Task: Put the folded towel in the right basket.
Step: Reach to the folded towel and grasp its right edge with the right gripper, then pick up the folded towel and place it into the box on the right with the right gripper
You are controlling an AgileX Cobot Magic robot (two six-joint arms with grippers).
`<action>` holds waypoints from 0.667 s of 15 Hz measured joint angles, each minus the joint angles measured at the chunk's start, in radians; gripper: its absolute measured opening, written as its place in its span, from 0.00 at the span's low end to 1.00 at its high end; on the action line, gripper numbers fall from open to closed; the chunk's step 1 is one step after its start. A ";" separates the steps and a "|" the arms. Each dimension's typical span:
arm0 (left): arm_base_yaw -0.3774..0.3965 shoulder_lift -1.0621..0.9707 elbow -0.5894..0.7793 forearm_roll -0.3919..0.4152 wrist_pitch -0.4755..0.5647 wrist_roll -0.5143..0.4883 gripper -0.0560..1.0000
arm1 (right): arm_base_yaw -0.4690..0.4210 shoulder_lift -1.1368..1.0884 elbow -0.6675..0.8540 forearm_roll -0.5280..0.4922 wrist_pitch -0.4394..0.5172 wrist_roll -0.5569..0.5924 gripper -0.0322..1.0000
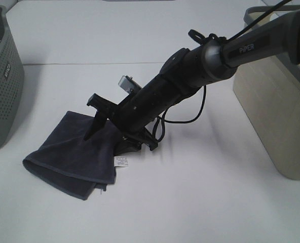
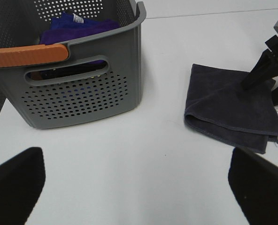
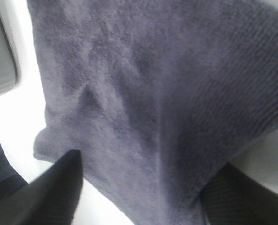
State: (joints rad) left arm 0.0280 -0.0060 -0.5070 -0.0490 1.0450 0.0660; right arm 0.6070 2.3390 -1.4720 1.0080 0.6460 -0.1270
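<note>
This looks like a robotics lab bench rather than a home. A plain white table (image 1: 205,202) carries 2 staged bins, a grey perforated basket (image 1: 3,86) and a beige basket (image 1: 276,116), under a cabled arm (image 1: 241,50) marked PIPER.

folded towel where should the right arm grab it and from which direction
Pinch the edge that faces the right basket, near the white label, coming down steeply from above. The folded towel lies flat on the table, so only an edge where the layers end gives the fingers something to close on. The right gripper straddles that edge, open.
</note>
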 joint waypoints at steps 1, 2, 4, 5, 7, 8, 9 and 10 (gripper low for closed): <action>0.000 0.000 0.000 0.000 0.000 0.000 0.99 | 0.004 0.010 0.000 0.003 -0.009 0.000 0.48; 0.000 0.000 0.000 0.000 0.000 0.000 0.99 | 0.004 0.018 0.000 0.000 -0.017 0.000 0.28; 0.000 0.000 0.000 0.000 0.000 0.000 0.99 | 0.004 0.024 0.003 0.000 -0.021 0.000 0.07; 0.000 0.000 0.000 0.000 0.000 0.000 0.99 | 0.004 0.024 0.003 0.000 -0.021 0.000 0.07; 0.000 0.000 0.000 0.000 0.000 0.000 0.99 | 0.004 0.024 0.003 0.000 -0.017 -0.003 0.07; 0.000 0.000 0.000 0.000 0.000 0.000 0.99 | 0.004 0.024 -0.002 -0.003 -0.012 -0.007 0.07; 0.000 0.000 0.000 0.000 0.000 0.000 0.99 | 0.004 0.024 -0.008 -0.009 -0.001 -0.018 0.07; 0.000 0.000 0.000 0.000 0.000 0.000 0.99 | 0.004 0.023 -0.013 -0.016 0.001 -0.022 0.07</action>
State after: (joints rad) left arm 0.0280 -0.0060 -0.5070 -0.0490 1.0450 0.0660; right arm 0.6110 2.3620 -1.4850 0.9920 0.6470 -0.1490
